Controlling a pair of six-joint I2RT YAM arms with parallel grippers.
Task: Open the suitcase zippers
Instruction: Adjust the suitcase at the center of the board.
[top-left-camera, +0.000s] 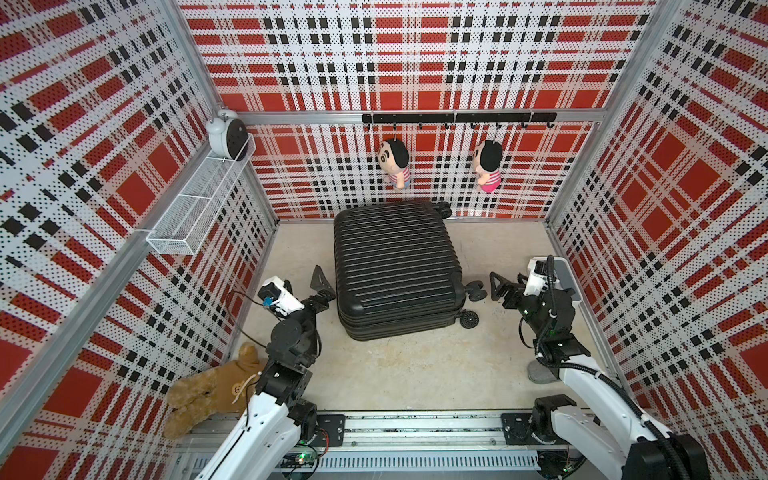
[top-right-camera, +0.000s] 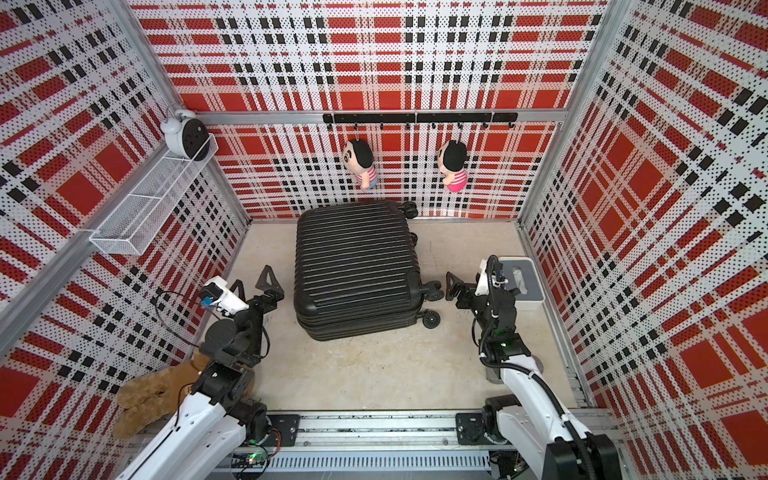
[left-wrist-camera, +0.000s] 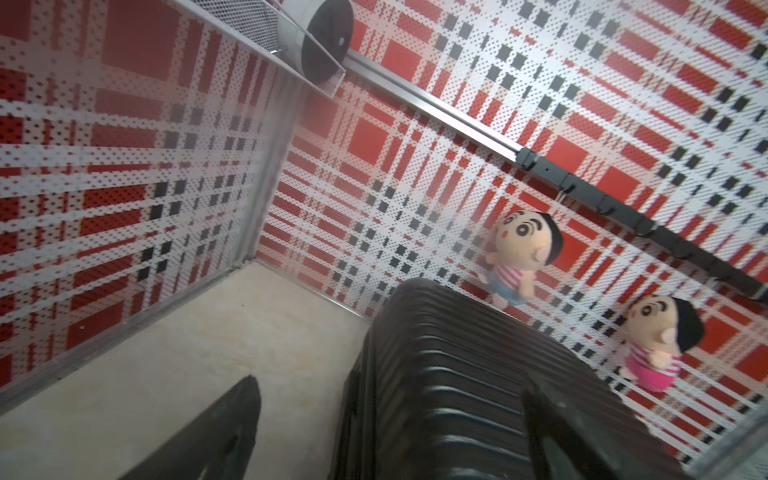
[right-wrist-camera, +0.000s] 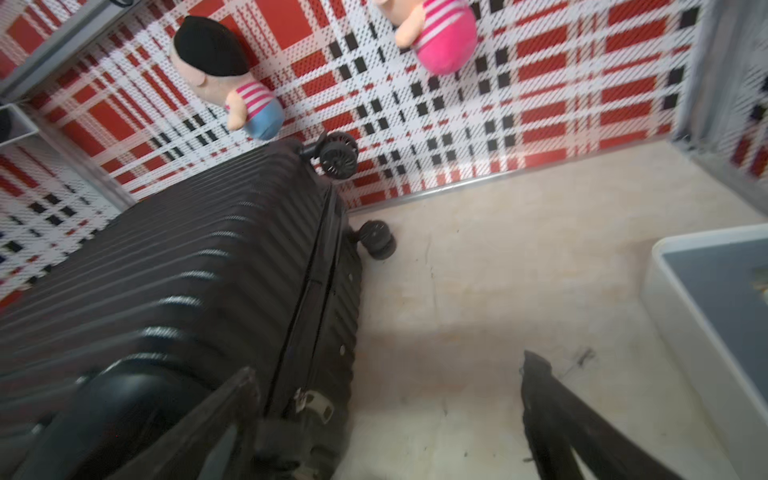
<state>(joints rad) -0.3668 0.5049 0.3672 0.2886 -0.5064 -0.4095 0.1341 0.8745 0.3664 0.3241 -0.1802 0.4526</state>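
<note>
The black ribbed suitcase (top-left-camera: 395, 266) (top-right-camera: 357, 266) lies flat on the floor near the back wall, its spinner wheels (top-left-camera: 476, 291) pointing right. My left gripper (top-left-camera: 322, 289) (left-wrist-camera: 388, 386) stands open at the case's left edge; both fingers are over the floor. Right of the wheels, my right gripper (top-left-camera: 496, 286) (right-wrist-camera: 388, 363) is open and holds nothing. In the right wrist view the zippers (right-wrist-camera: 307, 282) run as a dark track along the wheel side, with a pale metal pull (right-wrist-camera: 316, 405) close to one fingertip (right-wrist-camera: 245, 382).
A white bin (top-left-camera: 567, 278) sits by the right wall behind the right arm. A brown teddy bear (top-left-camera: 212, 386) lies at the front left. Two dolls (top-left-camera: 395, 162) (top-left-camera: 488, 166) hang from a hook rail (top-left-camera: 457, 117). A wire shelf (top-left-camera: 199, 208) holds an alarm clock (top-left-camera: 228, 135).
</note>
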